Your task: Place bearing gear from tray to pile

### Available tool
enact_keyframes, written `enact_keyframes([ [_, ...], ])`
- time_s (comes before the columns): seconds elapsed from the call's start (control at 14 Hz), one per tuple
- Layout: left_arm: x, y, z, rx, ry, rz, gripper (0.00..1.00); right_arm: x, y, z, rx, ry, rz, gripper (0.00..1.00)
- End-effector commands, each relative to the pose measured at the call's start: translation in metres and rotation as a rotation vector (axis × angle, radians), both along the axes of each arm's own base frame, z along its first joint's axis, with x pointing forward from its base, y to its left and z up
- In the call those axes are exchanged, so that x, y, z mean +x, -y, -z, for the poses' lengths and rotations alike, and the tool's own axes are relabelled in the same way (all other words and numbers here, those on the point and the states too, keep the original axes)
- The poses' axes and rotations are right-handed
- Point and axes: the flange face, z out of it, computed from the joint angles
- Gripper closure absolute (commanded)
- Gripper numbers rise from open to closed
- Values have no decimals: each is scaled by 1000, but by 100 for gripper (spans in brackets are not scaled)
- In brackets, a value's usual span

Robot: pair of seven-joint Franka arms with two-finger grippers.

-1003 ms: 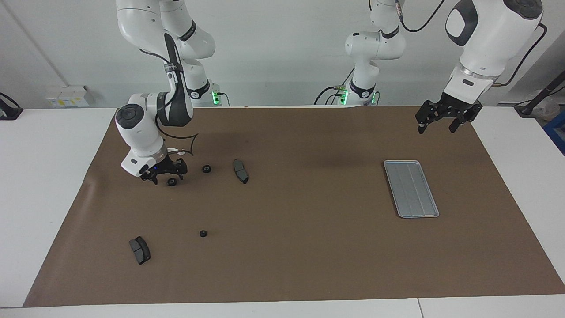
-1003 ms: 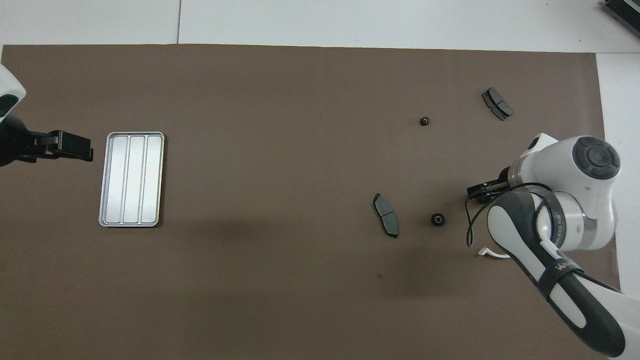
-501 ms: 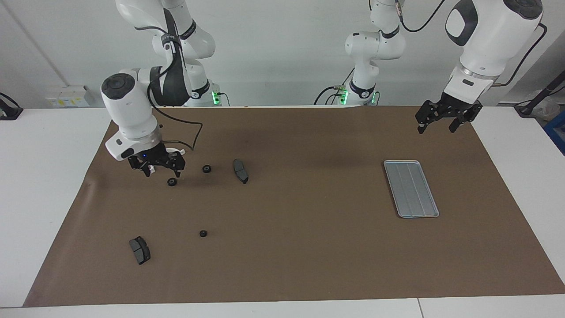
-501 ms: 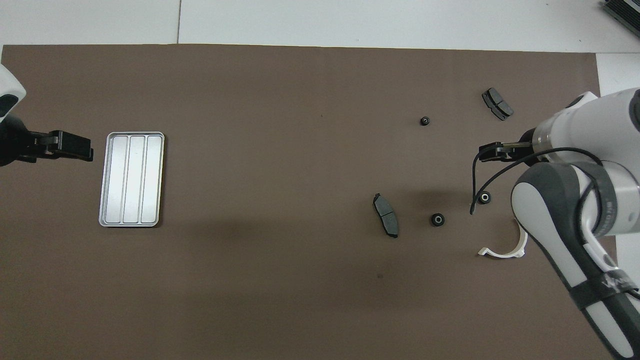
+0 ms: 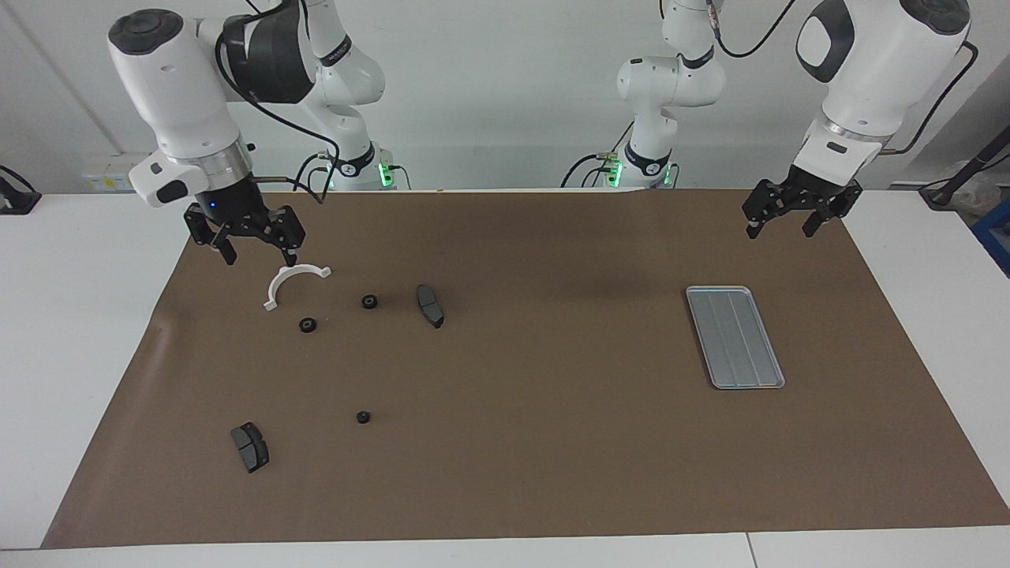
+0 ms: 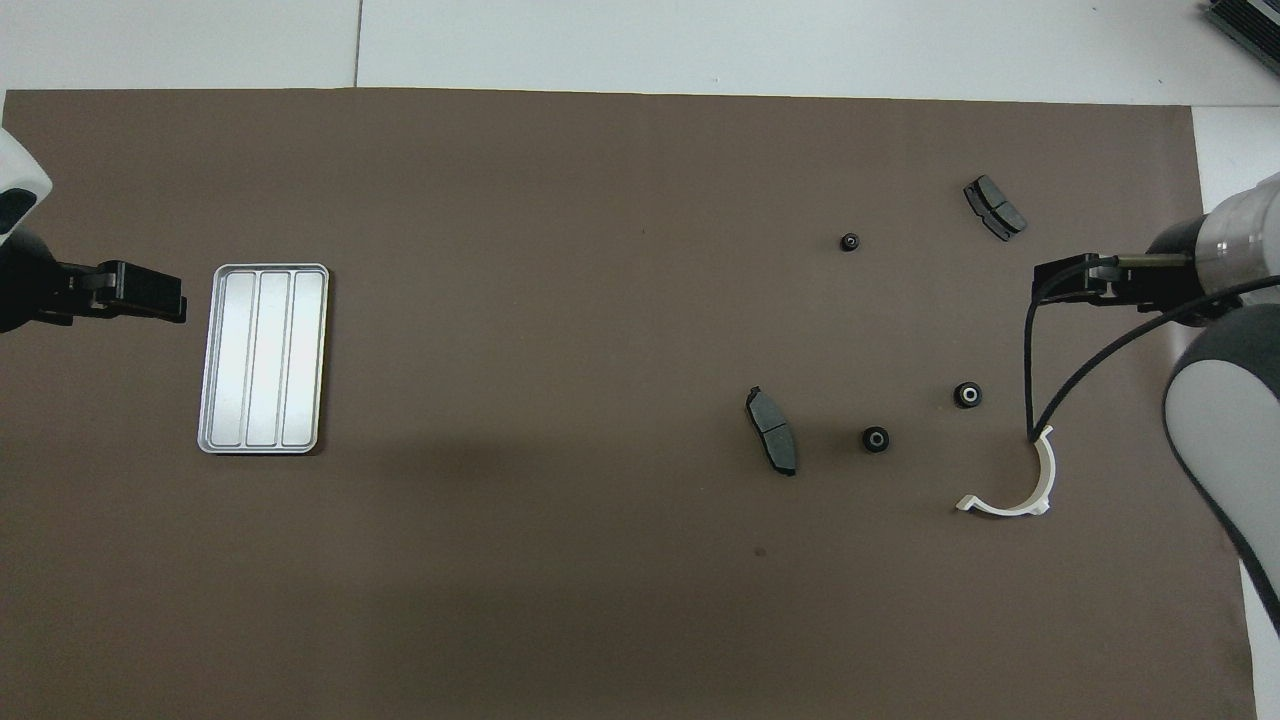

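The silver ridged tray [image 5: 734,337] [image 6: 262,358] lies toward the left arm's end of the mat with nothing on it. Three small black bearing gears rest on the mat among the pile: one [image 5: 308,324] [image 6: 967,394] beside the white half-ring bracket [image 5: 296,282] [image 6: 1015,490], a second [image 5: 369,301] [image 6: 876,439], and a third [image 5: 363,416] [image 6: 849,241] farther from the robots. My right gripper [image 5: 259,254] [image 6: 1042,285] hangs open and empty, raised over the mat beside the bracket. Over the mat's corner near the tray, my left gripper [image 5: 781,229] [image 6: 178,300] waits open.
Two dark grey pads belong to the pile: one [image 5: 430,305] [image 6: 772,444] beside the gears, one [image 5: 250,446] [image 6: 994,207] farther from the robots. The brown mat [image 5: 552,442] covers most of the white table.
My right gripper has lifted off the gear beside the bracket and drawn up and back toward its base, uncovering the bracket. The gear stays on the mat. The left arm is still.
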Motion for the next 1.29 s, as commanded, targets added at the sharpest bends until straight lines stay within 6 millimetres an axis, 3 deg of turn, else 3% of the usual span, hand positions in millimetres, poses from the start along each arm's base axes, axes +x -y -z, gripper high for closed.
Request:
enact_keyframes([
  [0.0,-10,0,-2,18,7,2,0,-10,1,-21,20,-36,24,0],
  [0.29,-9,4,-3,18,16,13,0,-17,1,-28,6,-79,12,0],
  [1.22,-9,5,-3,18,21,21,0,-28,0,-21,-1,-126,20,0],
])
